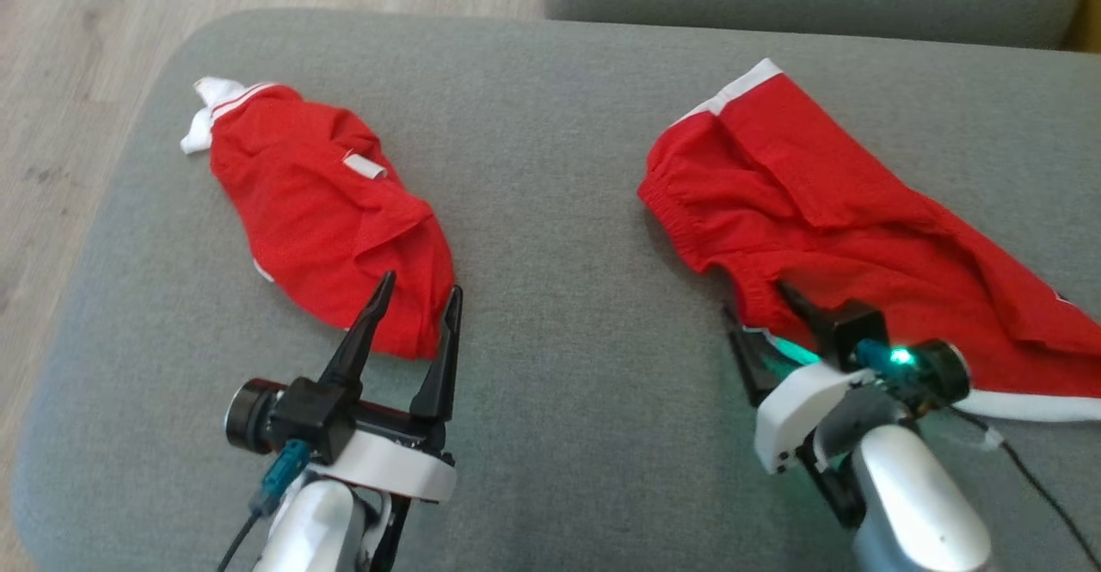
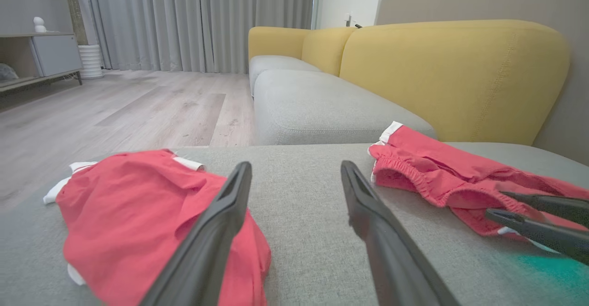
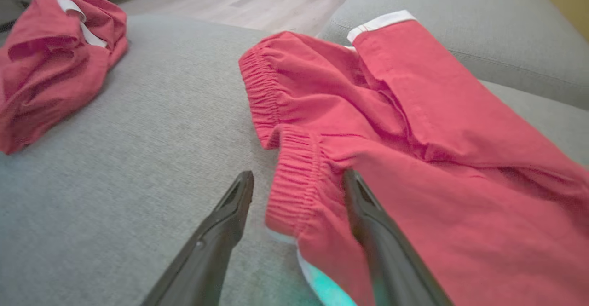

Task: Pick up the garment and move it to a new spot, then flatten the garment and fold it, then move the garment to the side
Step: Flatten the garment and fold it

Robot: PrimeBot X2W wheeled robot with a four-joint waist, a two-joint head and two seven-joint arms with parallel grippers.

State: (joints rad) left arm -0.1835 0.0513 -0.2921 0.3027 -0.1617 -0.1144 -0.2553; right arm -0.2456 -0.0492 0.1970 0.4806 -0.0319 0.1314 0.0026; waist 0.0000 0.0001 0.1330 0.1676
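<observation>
Right wrist view gives me what matters: my right gripper (image 3: 298,177) stands with its jaws wide apart and nothing held. The elastic waistband (image 3: 287,195) of the spread red garment (image 3: 414,135) lies right between the two fingers, one finger over bare grey cushion (image 3: 138,135) and the other over red cloth. So the edge I want lies directly ahead of the jaws, not off to one side. From that waistband the garment's long axis runs away to my right, with one white-trimmed leg angling up towards the far cushion seam. In the head view it occupies the right half of the cushion, and this arm is plainly the nearer one. My left gripper (image 1: 422,284) is also spread open and empty. It points at the near end of a second, bunched red garment (image 1: 318,211) on the left half, well apart from the spread one. I judge the spread garment to be the piece in hand, and closing on its waistband is what the next move needs.
</observation>
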